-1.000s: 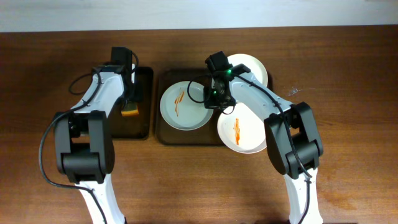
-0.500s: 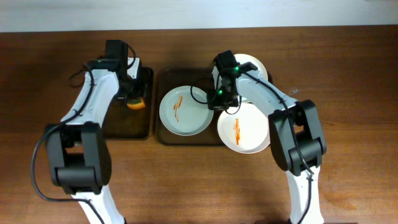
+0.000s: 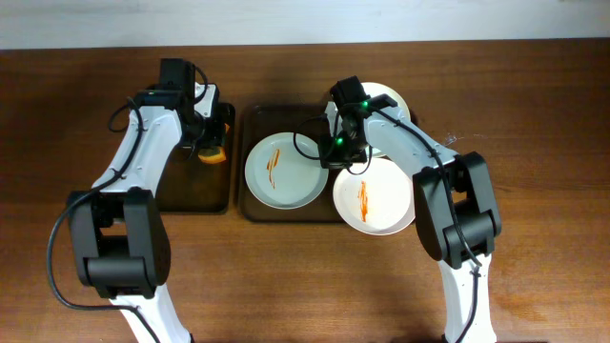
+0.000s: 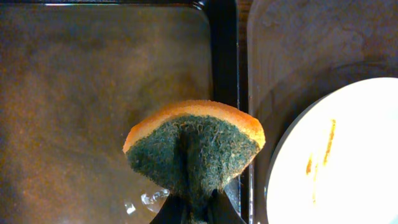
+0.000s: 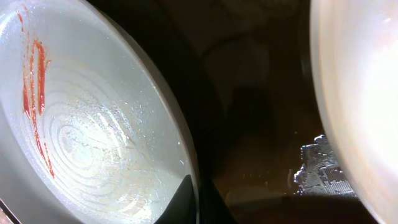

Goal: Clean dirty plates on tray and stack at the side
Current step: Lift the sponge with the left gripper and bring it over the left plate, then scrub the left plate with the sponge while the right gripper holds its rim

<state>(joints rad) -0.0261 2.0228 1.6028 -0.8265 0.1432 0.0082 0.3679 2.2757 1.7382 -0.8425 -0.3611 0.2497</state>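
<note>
The brown tray point(image 3: 250, 205) holds three white plates. The left plate point(image 3: 283, 171) and the front right plate point(image 3: 381, 200) carry orange-red streaks. The back right plate point(image 3: 391, 103) is partly hidden by my right arm. My right gripper point(image 3: 340, 164) is shut on the left plate's right rim. The right wrist view shows that rim between the fingers point(image 5: 200, 199), with the streaked plate point(image 5: 93, 124) on the left. My left gripper point(image 3: 211, 150) is shut on an orange and green sponge point(image 4: 194, 146) above the black tray's right edge. The left plate point(image 4: 342, 162) lies just to its right.
The smaller black tray point(image 3: 191, 186) lies left of the brown tray, almost touching it. A small clear scrap point(image 3: 448, 141) lies on the wooden table right of the plates. Bare wood runs along the front and far right of the table.
My left gripper has lifted the sponge off the black tray's floor and carried it back and right to that tray's right edge. My right gripper stayed about where it was.
</note>
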